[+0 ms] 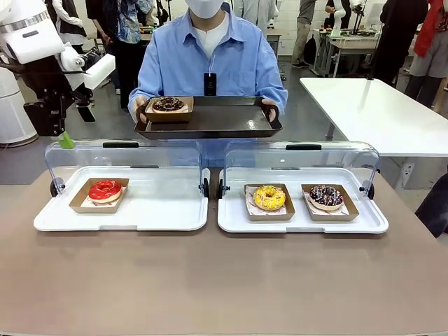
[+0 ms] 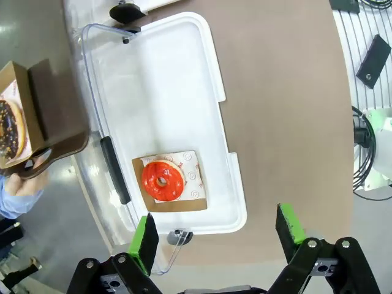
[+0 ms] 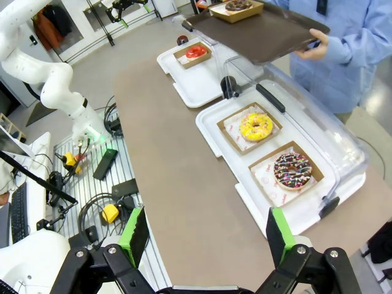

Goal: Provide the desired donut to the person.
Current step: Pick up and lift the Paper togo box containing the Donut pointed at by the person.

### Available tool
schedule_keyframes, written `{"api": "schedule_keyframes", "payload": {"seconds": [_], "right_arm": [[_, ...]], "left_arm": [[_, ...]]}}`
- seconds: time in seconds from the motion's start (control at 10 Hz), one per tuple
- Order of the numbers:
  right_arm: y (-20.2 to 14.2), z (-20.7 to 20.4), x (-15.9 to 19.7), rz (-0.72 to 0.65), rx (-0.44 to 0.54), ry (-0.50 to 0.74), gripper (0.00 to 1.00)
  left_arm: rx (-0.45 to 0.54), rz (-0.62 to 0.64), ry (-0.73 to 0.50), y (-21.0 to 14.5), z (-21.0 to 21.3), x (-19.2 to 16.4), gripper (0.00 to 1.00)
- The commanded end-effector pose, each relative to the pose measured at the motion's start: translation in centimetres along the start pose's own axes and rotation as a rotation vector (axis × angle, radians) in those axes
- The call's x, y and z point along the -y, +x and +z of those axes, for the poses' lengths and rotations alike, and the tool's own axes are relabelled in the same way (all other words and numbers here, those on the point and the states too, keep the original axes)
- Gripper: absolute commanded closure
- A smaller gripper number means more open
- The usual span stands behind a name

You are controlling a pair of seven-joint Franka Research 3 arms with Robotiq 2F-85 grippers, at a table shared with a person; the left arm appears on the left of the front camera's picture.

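The person (image 1: pixel 210 59) stands at the far side holding a dark tray (image 1: pixel 217 120) with a chocolate donut (image 1: pixel 169 104) in a cardboard boat. A red donut (image 1: pixel 105 190) lies in the left white tray (image 1: pixel 161 210). In the right white tray (image 1: pixel 301 222) lie a yellow donut (image 1: pixel 269 197) and a chocolate sprinkled donut (image 1: pixel 326 197). My left gripper (image 2: pixel 217 236) hangs open high above the red donut (image 2: pixel 163 180), holding nothing; its green tip (image 1: pixel 65 140) shows at the far left. My right gripper (image 3: pixel 207 236) is open and empty, above the near table edge, short of the yellow donut (image 3: pixel 255 126) and sprinkled donut (image 3: pixel 292 170).
Both white trays have clear hinged lids (image 1: pixel 122 157) standing open at the back. A white table (image 1: pixel 371 105) stands at the back right, with bystanders beyond. A wire rack (image 3: pixel 98 184) with cables and headphones lies beside the table on my side.
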State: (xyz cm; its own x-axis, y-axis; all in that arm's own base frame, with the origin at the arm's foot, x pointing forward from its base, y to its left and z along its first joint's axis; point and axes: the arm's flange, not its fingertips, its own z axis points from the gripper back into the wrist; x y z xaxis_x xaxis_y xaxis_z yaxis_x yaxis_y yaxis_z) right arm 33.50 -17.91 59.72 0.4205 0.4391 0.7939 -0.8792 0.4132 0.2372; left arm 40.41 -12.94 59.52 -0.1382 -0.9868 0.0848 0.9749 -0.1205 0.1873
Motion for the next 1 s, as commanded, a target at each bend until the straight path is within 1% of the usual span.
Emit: {"api": "schedule_keyframes", "payload": {"seconds": [0.0, 0.4, 0.5, 0.6, 0.7, 0.8, 0.9], "right_arm": [[0.1, 0.1, 0.0, 0.007, 0.012, 0.007, 0.0], [0.1, 0.1, 0.0, 0.007, 0.012, 0.007, 0.0], [0.1, 0.1, 0.0, 0.007, 0.012, 0.007, 0.0], [0.1, 0.1, 0.0, 0.007, 0.012, 0.007, 0.0], [0.1, 0.1, 0.0, 0.007, 0.012, 0.007, 0.0], [0.1, 0.1, 0.0, 0.007, 0.012, 0.007, 0.0], [0.1, 0.1, 0.0, 0.007, 0.012, 0.007, 0.0]], "left_arm": [[-0.001, 0.001, 0.007, 0.1, 0.4, 0.1, 0.0], [0.002, -0.004, 0.003, 0.2, 0.2, 0.0, 0.0], [0.151, 0.039, 0.067, -2.8, 0.8, -0.5, 0.0], [0.346, 0.068, 0.067, -6.6, 1.1, -0.8, 0.0], [0.457, 0.111, 0.087, -9.2, 0.7, 0.2, 0.0], [0.565, 0.139, 0.095, -11.3, -0.2, 2.4, 0.0], [0.701, 0.175, 0.057, -14.0, -0.6, 3.0, 0.0]]}}
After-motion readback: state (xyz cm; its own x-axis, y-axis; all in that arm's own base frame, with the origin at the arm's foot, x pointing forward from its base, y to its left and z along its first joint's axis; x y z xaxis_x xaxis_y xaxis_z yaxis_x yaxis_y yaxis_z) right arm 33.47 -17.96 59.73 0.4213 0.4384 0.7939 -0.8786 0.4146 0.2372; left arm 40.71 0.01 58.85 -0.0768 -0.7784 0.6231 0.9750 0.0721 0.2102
